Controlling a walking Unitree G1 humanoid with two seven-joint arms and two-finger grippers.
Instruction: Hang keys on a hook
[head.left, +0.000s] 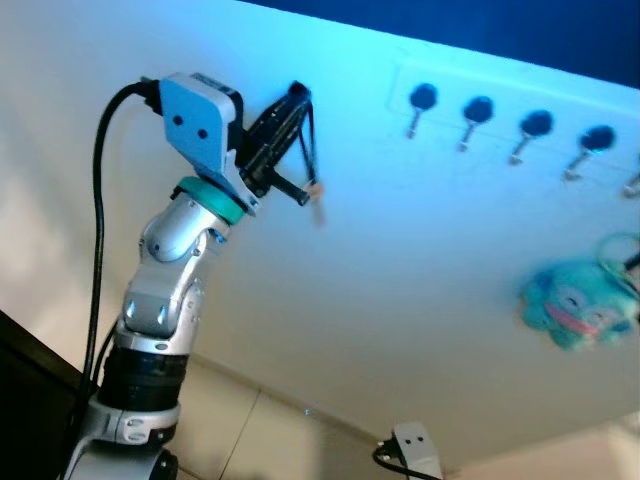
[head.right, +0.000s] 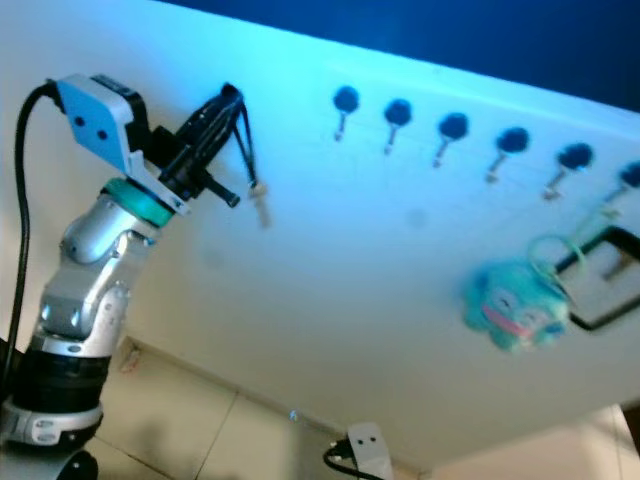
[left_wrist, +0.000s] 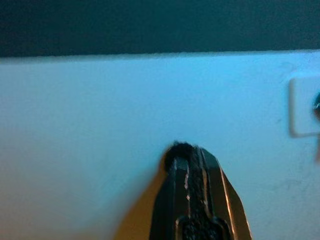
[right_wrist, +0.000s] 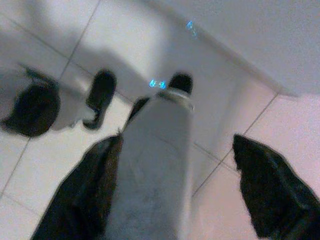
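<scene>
A pale white wall (head.left: 380, 300) lit with a blue cast fills the scene, with beige floor tiles (head.left: 250, 440) below it. High on the wall runs a white rail carrying a row of dark round-headed metal hooks (head.left: 478, 112). Below the hooks at the robot's right end hangs a teal plush keychain toy (head.left: 575, 303).

The raised silver left arm points its left gripper (head.left: 290, 115) at the wall, to the left of the rail and well apart from the first hook (head.left: 422, 99). Its two long black fingers are pressed together, pinching a thin dark cord loop. From that loop a small pale key (head.left: 317, 198) dangles just beside the wall. In the left wrist view the closed fingertips (left_wrist: 182, 152) sit close to the wall, with the rail's end (left_wrist: 303, 107) off to one side.

The right gripper (right_wrist: 175, 160) is moving, pointed toward the floor, fingers spread wide.

The step in hand is likely carrying the key across to a hook. To do it well, the loop should probably travel along the wall, rise slightly above the hook's tip, then lower over it before the fingers part.
</scene>
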